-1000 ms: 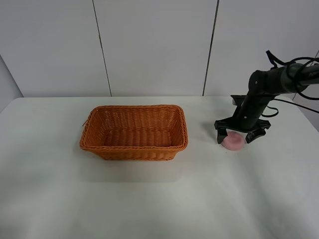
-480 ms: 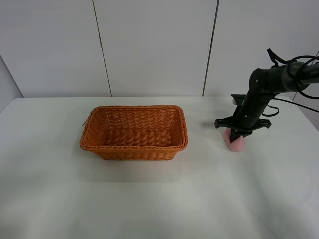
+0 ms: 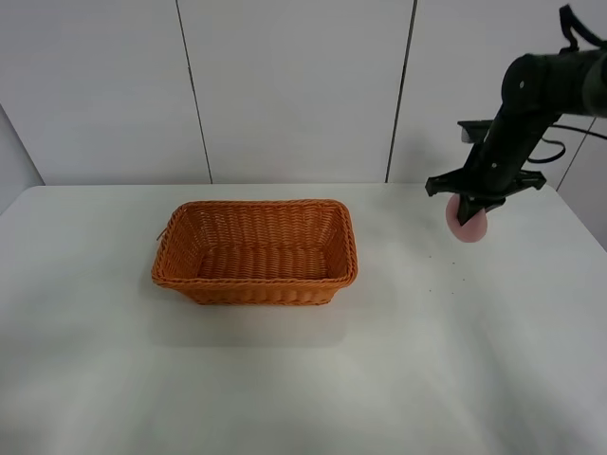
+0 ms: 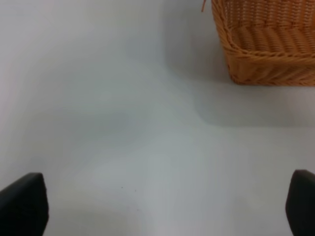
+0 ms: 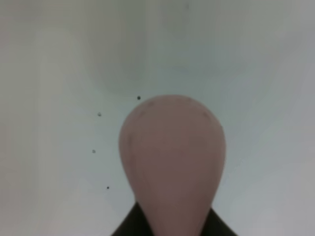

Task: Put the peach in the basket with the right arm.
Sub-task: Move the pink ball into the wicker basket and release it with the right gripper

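Nearest me is the white table [image 3: 303,398]. On my left wrist feed the left gripper [image 4: 162,209] hangs over it with its jaws wide apart. Its two dark fingertips [image 4: 22,204] sit at the edges of the feed and only tabletop shows between them. A corner of the basket [image 4: 266,49] lies beyond them.

From the high camera, the basket [image 3: 256,289] sits upright mid-table, slightly toward 9 o'clock of centre.

Farther back, at about 2 o'clock from the basket and well apart from it, the right gripper [image 3: 470,210] points downward with its jaws clamped on the peach [image 3: 468,225]. My right wrist feed shows the peach [image 5: 172,152] pinched at one end and held in the air, with the table and a few dark specks [image 5: 139,98] below it. The right arm [image 3: 536,85] rises behind, against the pale panelled wall [image 3: 294,85].
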